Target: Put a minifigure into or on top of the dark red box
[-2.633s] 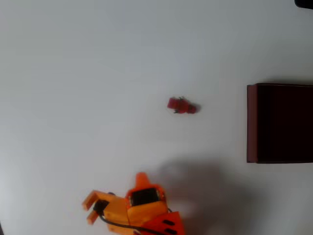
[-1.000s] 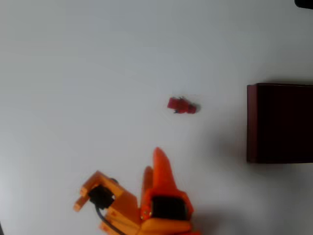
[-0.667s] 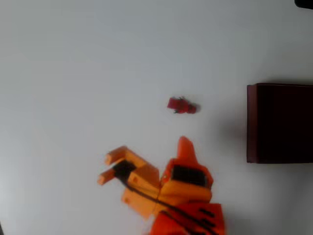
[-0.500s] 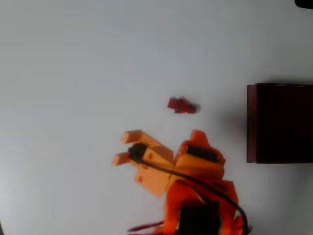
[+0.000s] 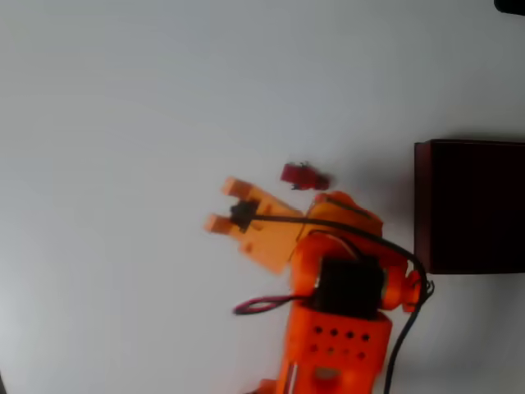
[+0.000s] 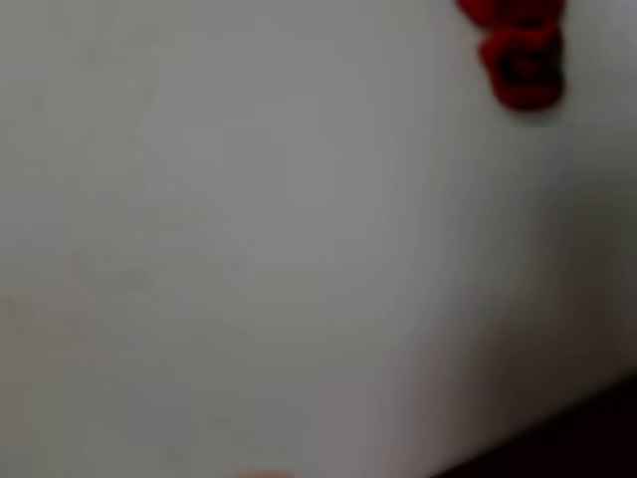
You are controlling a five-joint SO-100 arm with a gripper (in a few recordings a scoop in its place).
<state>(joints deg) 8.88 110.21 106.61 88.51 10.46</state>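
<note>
Nothing is placed yet: the minifigure [image 5: 305,176] lies on the desk [image 5: 123,98], apart from the dark red box [image 5: 472,205], while the gripper [image 5: 332,199] hovers just beside it, its opening unclear.

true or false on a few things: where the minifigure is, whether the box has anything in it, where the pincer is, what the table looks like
1. The minifigure lies on the white table. True.
2. The minifigure is inside the dark red box. False: it lies on the table, left of the box in the overhead view.
3. The orange pincer is just below the minifigure in the overhead view. True.
4. The pincer has the minifigure lifted off the table. False: the figure lies free, apart from it.
5. The wrist view shows the minifigure at its upper right. True.
</note>
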